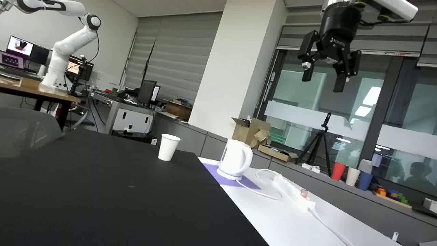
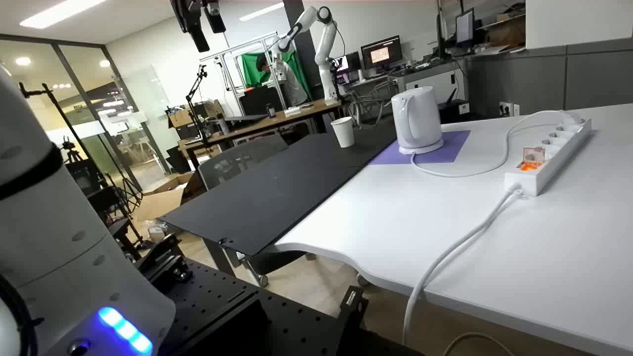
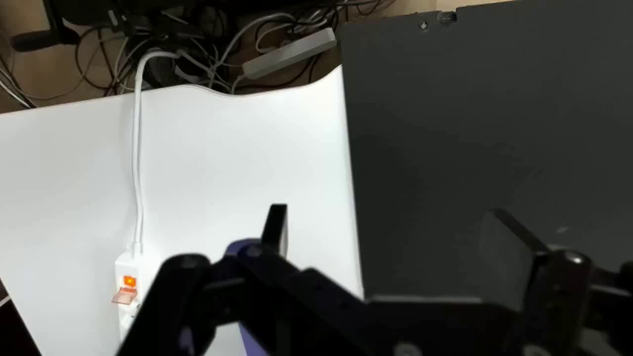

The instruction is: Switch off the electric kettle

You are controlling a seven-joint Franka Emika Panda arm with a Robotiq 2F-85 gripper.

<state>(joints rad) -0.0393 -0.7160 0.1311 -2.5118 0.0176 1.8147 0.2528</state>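
Note:
In both exterior views a white electric kettle [image 1: 232, 157] [image 2: 425, 118] stands upright on a purple sheet [image 2: 456, 147] on the white table. Its thin cord runs to the far end of a white power strip [image 2: 559, 151] [image 3: 121, 269]. At the strip's near end an orange switch [image 2: 529, 167] [image 3: 129, 281] glows, its clear flip cover raised. High above the table hangs my gripper [image 1: 322, 82] [image 2: 208, 38] [image 3: 388, 215], open, fingers wide apart with nothing between them. The kettle does not show in the wrist view, where the gripper's body covers part of the purple sheet.
A white paper cup [image 1: 168, 147] [image 2: 343, 132] stands on the black surface [image 2: 277, 190] [image 3: 445, 123] beside the white table [image 2: 346, 217]. From the strip a thick white cable [image 2: 467, 235] [image 3: 137, 168] runs over the table's edge. Cables lie tangled below it.

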